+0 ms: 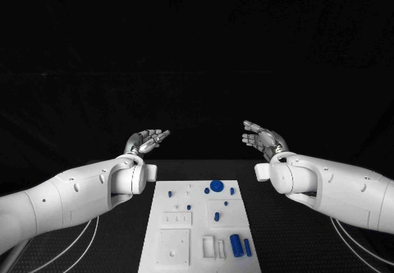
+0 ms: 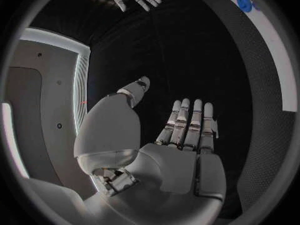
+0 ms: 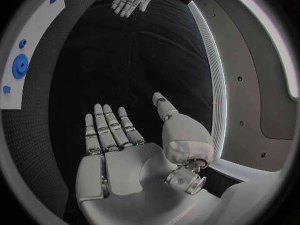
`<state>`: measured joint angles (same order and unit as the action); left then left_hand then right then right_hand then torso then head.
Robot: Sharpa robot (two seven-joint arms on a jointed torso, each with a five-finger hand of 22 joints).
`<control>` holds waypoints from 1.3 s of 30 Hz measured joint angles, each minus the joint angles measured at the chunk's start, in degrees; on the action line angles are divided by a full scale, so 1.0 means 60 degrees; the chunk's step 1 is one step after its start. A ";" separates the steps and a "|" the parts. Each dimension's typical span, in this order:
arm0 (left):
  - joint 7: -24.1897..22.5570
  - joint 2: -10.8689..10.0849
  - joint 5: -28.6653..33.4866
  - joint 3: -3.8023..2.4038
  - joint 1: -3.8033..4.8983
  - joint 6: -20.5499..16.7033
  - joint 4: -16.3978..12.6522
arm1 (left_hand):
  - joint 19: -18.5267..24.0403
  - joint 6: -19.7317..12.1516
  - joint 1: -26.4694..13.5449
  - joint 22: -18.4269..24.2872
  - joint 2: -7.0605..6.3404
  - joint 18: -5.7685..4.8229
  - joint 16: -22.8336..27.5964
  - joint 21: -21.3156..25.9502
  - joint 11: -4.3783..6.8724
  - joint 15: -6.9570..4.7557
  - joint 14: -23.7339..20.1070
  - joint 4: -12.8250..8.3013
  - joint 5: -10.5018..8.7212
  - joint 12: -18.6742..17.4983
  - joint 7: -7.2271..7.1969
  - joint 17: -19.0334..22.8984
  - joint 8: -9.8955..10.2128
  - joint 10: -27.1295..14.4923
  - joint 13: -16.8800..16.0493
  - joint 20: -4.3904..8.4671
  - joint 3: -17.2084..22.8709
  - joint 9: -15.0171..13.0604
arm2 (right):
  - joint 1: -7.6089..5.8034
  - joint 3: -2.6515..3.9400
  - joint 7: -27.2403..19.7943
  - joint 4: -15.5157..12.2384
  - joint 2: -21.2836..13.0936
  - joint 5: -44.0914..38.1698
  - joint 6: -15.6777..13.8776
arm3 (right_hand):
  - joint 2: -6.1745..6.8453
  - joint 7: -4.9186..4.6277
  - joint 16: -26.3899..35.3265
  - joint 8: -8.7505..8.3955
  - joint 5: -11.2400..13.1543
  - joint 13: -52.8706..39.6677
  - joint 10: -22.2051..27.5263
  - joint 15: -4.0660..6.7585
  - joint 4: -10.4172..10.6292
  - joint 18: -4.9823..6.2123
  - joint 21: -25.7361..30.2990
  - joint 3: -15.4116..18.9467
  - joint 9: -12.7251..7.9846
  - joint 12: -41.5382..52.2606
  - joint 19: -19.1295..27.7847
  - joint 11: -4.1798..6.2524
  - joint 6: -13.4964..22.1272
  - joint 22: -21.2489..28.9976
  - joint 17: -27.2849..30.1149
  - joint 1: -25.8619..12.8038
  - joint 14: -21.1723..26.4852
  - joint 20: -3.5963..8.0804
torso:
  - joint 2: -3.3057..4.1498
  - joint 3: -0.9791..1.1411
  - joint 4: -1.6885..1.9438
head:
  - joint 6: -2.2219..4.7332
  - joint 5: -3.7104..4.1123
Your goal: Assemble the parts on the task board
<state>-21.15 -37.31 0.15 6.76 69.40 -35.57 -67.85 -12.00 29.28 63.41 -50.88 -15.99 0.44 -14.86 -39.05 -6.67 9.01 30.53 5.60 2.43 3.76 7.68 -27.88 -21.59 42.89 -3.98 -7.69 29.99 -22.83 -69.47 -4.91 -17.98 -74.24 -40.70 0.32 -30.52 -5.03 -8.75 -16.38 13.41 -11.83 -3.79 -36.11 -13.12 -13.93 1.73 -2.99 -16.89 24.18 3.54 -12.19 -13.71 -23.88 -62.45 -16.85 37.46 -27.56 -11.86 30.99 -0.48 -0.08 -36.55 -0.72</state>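
The left hand (image 1: pixel 146 140) and right hand (image 1: pixel 263 138) are held up beyond the task board (image 1: pixel 200 250), fingers spread wide, nothing grasped. The board lies at 6 o'clock on the black counter (image 1: pixel 295 239), with blue parts (image 1: pixel 217 185) scattered on it.

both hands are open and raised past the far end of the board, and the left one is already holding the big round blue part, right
Not quite. The left hand holds nothing: the left wrist view shows its palm bare and fingers apart. The big round blue part lies on the task board, as the head view shows. The rest stands: the right hand is open too, and both are raised past the board's far end.
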 measured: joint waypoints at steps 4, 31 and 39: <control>0.0490 0.0272 -0.0008 0.0238 0.0325 0.0589 0.0817 | -0.0119 0.0205 0.0403 -0.0338 -0.0110 0.0001 -0.0110 -0.0233 -0.0032 0.0049 0.0188 0.0046 0.0048 0.0043 0.0067 -0.0195 -0.0168 0.0293 -0.0028 -0.0051 0.0179 -0.0162 | -0.0421 -0.0216 0.0795 0.0733 0.0188 -0.0010 0.1060 | 0.0011 -0.0012 -0.0082 0.0108 0.0000 -0.0013 -0.0171 -0.0063 -0.0129 0.0001 0.0000 -0.0129 0.0084 0.0037 -0.0079 -0.0041 -0.0127 -0.0259 -0.0076 0.0307 -0.0100 -0.0041 | -0.0001 -0.0003 0.0000 | 0.0000 0.0000; 0.1392 -0.0292 -0.0799 0.0500 0.0577 0.2501 0.0395 | -0.4100 0.2920 0.1044 -0.0495 0.1532 0.0598 -0.2777 -0.1664 0.0161 -0.0737 0.4179 -0.2775 0.1290 0.1443 0.0288 -0.1205 -0.0647 0.4163 -0.0619 0.1403 -0.0239 -0.0172 | -0.0652 -0.0467 0.2112 0.2447 0.0855 -0.6207 0.3045 | 0.1754 -0.0347 -0.1395 0.1311 0.0012 -0.0336 -0.3728 0.0479 -0.0397 0.1195 -0.0429 -0.2322 0.0134 0.0744 -0.3192 0.0623 -0.3323 -0.1854 -0.0813 0.3637 -0.3121 -0.0046 | 0.0134 -0.0018 0.0157 | -0.0095 -0.0103; 0.1268 -0.0915 -0.1137 0.0448 0.0612 0.2793 -0.1068 | -0.4282 0.2968 0.0786 -0.0536 0.1579 0.0584 -0.3033 -0.1737 0.0191 -0.0788 0.4230 -0.3070 0.1213 0.1398 0.0272 -0.1279 -0.0582 0.4202 -0.0644 0.1518 -0.0119 -0.0127 | -0.0604 -0.0464 0.2091 0.2650 0.1018 -0.8793 0.3305 | 0.1847 -0.0156 -0.2156 0.1428 0.0483 -0.0421 -0.4743 0.1376 -0.0421 0.1856 -0.1067 -0.3003 0.0110 0.0805 -0.5309 0.0956 -0.4196 -0.1704 -0.1531 0.4147 -0.5101 0.0074 | 0.0431 -0.0013 0.0298 | 0.0008 0.0062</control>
<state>-13.54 -42.80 -6.68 9.44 73.07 -18.82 -74.26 -37.69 47.09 68.12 -54.09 -6.51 3.95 -33.06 -49.47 -5.53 4.29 55.91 -12.82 9.71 12.15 9.31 -35.56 -25.08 68.11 -7.85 1.42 29.27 -23.59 -73.09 -7.69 -5.43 -58.34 -34.59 -52.43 -10.69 6.05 -9.69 -29.31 21.98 -8.93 -6.32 -64.57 -4.86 -16.45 12.87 -9.39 -34.91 24.84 8.37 -44.05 -7.97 -49.05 -72.68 -26.03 62.34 -58.17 -11.41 33.58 -0.55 1.71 -36.50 -0.35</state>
